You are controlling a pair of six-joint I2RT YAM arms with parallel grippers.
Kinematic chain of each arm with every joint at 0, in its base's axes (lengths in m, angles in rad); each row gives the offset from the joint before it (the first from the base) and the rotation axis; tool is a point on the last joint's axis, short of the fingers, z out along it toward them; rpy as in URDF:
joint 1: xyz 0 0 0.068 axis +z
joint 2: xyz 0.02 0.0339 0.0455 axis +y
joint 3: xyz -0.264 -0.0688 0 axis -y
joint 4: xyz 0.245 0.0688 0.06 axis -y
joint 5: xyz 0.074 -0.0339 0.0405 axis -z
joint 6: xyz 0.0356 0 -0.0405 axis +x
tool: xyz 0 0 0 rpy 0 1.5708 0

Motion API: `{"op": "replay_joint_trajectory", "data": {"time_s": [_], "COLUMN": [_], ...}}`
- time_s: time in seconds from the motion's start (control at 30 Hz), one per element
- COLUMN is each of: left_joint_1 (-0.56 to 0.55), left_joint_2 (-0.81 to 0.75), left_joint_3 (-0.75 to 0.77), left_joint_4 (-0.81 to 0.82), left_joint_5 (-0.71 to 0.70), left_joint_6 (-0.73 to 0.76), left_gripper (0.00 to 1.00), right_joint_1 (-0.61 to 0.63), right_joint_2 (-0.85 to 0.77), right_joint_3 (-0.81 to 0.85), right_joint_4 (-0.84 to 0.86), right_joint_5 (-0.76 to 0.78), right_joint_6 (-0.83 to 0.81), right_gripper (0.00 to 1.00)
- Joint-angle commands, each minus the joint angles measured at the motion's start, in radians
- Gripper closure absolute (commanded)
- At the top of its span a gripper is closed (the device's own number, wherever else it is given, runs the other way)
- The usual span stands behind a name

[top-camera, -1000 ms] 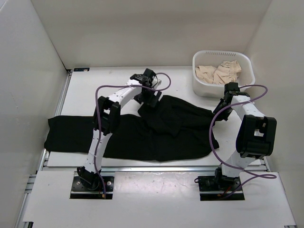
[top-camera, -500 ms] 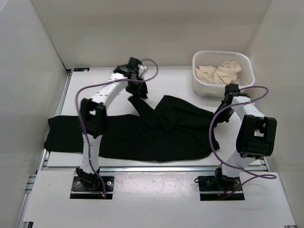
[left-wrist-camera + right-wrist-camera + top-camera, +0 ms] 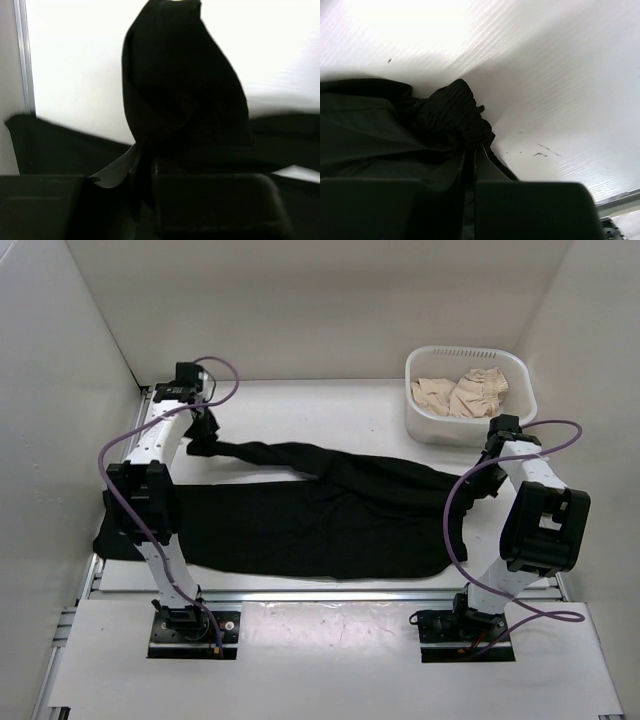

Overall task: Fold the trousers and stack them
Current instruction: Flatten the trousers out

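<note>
Pinching the trousers (image 3: 330, 520) at both ends, I see them lying long across the middle of the bench (image 3: 370, 405), left to right. My left end effector (image 3: 203, 432) squeezes one leg end at the far left corner. My right end effector (image 3: 484, 483) squeezes a ribbed bunch at the right end. The other leg lies flat, closer to me. I think the held leg must come toward me onto it, and only the left arm is near.

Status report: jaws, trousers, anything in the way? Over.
Left jaws shut on trousers, far left. Right jaws shut on their right end. Basket far right, apart from them.
</note>
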Motion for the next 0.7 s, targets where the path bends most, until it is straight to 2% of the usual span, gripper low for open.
{"op": "replay_joint_trajectory", "data": {"time_s": [0.0,0.13,0.17,0.23,0.27,0.37,0.47,0.6,0.63,0.67], "left_joint_1": [0.111,0.173,0.173,0.184,0.194,0.225,0.236,0.227,0.208,0.198], "left_joint_2": [-0.016,-0.038,-0.070,-0.100,-0.114,-0.148,-0.115,0.046,0.126,0.164], "left_joint_3": [-0.016,-0.106,-0.135,-0.210,-0.223,-0.205,-0.119,0.045,0.088,0.175], "left_joint_4": [0.043,0.043,0.043,0.043,0.043,0.032,0.032,0.018,-0.002,-0.026], "left_joint_5": [-0.024,0.081,0.091,0.105,0.115,0.139,0.139,0.148,0.159,0.189], "left_joint_6": [-0.001,-0.001,-0.001,-0.001,-0.001,-0.001,-0.001,-0.001,-0.001,-0.001], "left_gripper": [0.77,0.63,0.56,0.29,0.24,0.00,0.00,0.00,0.00,0.00], "right_joint_1": [-0.057,-0.077,-0.077,-0.077,-0.077,-0.077,-0.077,-0.077,-0.077,-0.077], "right_joint_2": [-0.025,-0.034,-0.034,-0.034,-0.034,-0.015,0.004,0.015,0.025,0.025], "right_joint_3": [0.051,0.071,0.071,0.071,0.071,0.071,0.071,0.062,0.062,0.062], "right_joint_4": [-0.033,-0.033,-0.033,-0.033,-0.033,-0.033,-0.033,-0.012,-0.012,-0.012], "right_joint_5": [0.029,0.006,-0.017,-0.028,-0.028,-0.039,-0.051,-0.088,-0.088,-0.088], "right_joint_6": [-0.048,-0.057,-0.066,-0.066,-0.066,-0.066,-0.066,-0.057,-0.057,-0.057], "right_gripper": [1.00,1.00,1.00,1.00,1.00,1.00,1.00,1.00,1.00,1.00]}}
